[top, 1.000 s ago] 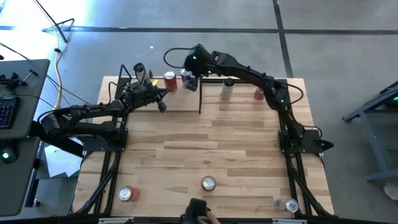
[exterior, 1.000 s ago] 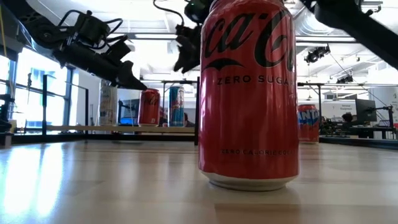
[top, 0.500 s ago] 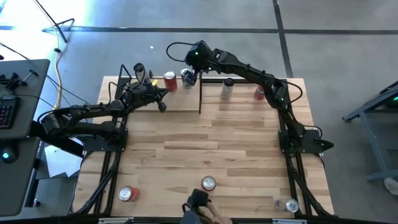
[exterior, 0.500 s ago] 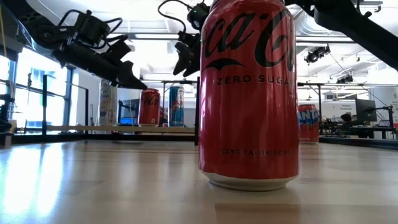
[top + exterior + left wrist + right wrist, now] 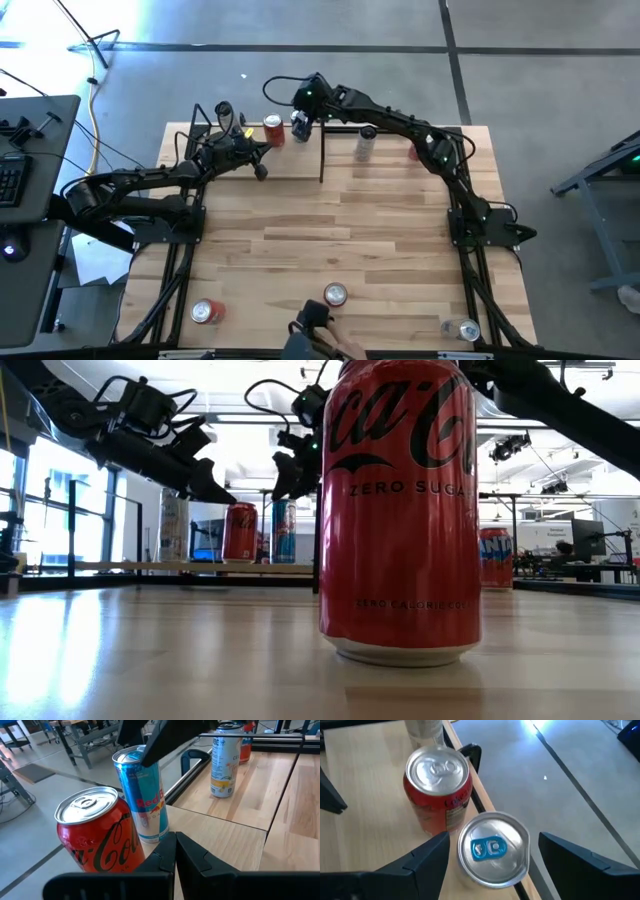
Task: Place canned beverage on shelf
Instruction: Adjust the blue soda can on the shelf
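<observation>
Evenly lit from overhead; low view glaring white through windows [image 5: 60, 510] and ceiling lights, silhouetting arms. Sheen reflecting off tabletop [image 5: 150, 650]. Foreground red can [image 5: 398, 510] looming, slightly soft.

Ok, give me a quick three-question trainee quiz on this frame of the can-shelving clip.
1. True or false: the right end effector is clamped on the red cola can.
2. Which can stands between its open fingers on the shelf? A) red cola can B) blue-and-silver can C) pale tall can
3. Fill in: the left end effector has its fingers ____.
Key: 1 false; 2 B; 3 shut.
</observation>
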`<move>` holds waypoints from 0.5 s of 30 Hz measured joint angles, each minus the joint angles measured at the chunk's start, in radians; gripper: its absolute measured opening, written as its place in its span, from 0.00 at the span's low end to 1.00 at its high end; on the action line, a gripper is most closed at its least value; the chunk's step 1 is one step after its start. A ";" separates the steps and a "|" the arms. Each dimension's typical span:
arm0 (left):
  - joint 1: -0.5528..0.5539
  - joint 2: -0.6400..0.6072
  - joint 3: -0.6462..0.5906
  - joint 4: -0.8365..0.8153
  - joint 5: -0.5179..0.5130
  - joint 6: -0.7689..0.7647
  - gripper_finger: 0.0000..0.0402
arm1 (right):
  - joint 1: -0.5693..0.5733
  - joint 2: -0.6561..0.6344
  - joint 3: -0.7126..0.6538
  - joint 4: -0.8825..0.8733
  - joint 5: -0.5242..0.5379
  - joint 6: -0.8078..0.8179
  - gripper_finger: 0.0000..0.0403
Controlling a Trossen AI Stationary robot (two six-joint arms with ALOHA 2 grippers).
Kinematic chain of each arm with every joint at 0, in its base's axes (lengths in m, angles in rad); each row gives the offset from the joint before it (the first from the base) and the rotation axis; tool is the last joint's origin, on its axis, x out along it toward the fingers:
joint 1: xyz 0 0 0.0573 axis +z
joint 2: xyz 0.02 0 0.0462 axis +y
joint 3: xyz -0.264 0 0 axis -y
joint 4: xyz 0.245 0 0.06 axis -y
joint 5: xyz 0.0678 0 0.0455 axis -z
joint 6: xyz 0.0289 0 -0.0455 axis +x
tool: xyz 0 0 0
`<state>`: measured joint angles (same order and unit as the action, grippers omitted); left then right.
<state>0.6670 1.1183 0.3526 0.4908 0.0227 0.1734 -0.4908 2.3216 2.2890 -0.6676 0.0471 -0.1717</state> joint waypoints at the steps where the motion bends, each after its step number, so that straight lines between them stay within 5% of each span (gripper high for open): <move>1: 0.000 0.000 0.000 0.000 0.000 0.000 0.00 | 0.000 0.000 0.000 -0.002 0.000 0.006 0.72; 15: 0.000 0.000 0.000 -0.004 0.000 -0.004 0.00 | -0.007 0.036 0.000 -0.001 0.004 0.037 0.72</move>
<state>0.6670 1.1183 0.3525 0.4871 0.0230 0.1696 -0.4975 2.3579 2.2890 -0.6686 0.0509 -0.1349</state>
